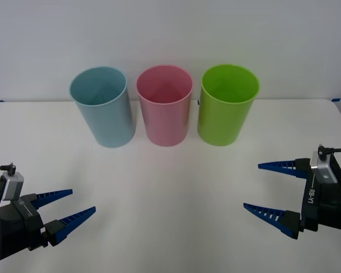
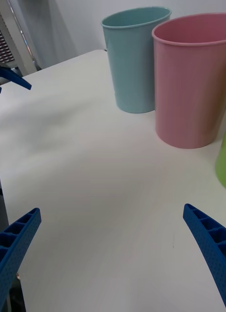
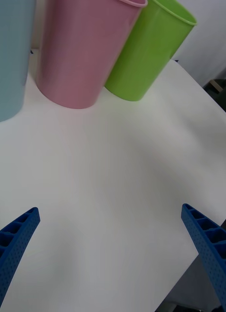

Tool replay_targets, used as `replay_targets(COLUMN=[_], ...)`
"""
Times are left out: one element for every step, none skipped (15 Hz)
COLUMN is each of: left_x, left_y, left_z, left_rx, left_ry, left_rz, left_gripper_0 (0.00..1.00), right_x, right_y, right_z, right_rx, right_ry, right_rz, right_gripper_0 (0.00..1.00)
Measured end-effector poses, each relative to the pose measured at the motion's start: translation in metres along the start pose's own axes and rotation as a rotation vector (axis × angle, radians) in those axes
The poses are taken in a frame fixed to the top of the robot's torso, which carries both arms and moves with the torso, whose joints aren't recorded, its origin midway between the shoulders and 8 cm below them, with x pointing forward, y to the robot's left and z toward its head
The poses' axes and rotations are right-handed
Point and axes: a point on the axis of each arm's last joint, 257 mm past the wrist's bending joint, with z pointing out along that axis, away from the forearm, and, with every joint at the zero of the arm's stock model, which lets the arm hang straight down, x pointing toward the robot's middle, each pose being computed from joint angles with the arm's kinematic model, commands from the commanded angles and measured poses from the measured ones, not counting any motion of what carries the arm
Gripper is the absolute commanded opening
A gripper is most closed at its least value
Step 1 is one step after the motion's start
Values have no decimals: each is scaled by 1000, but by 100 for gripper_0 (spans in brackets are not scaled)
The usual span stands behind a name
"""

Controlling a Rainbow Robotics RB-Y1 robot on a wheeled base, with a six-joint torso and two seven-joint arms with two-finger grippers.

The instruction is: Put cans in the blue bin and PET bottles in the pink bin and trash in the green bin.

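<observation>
Three tall plastic bins stand upright in a row at the back of the table: the blue bin [image 1: 105,114] on the left, the pink bin [image 1: 166,114] in the middle, the green bin [image 1: 224,114] on the right. What I see of their insides shows nothing. My left gripper [image 1: 82,201] hovers open near the front left, holding nothing. My right gripper [image 1: 252,186] is open at the front right, also with nothing in it. Cans, PET bottles and trash are out of view. The right wrist view shows the blue bin [image 2: 135,63] and pink bin [image 2: 191,87] ahead.
The white table [image 1: 170,199] stretches bare between both grippers and the bins. Its left edge [image 2: 6,161] shows in the right wrist view, and the left gripper's blue finger [image 2: 13,78] beyond. A pale wall stands behind the bins.
</observation>
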Motion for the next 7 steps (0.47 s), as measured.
replay_targets(left_x=[0,0,0,0,0,0,0], left_y=[0,0,0,0,0,0,0], left_z=[0,0,0,0,0,0,0], left_rx=[0,0,0,0,0,0,0], left_ry=[0,0,0,0,0,0,0], left_rz=[0,0,0,0,0,0,0], left_gripper_0=[100,100,100,100,100,100,100], right_x=[3,5,8,10,12,14,14], right_y=[0,0,1,2,3,4,4], right_z=[-1,-1,-2,-3,-3,-3,-3], right_rx=[-3,-6,-7,-7,-10,-13,-14], right_ry=[7,13,17,21,27,31,31], right_rz=[-2,-4,-3,-1,1,3,4], right_gripper_0=[100,100,100,100,100,100,100])
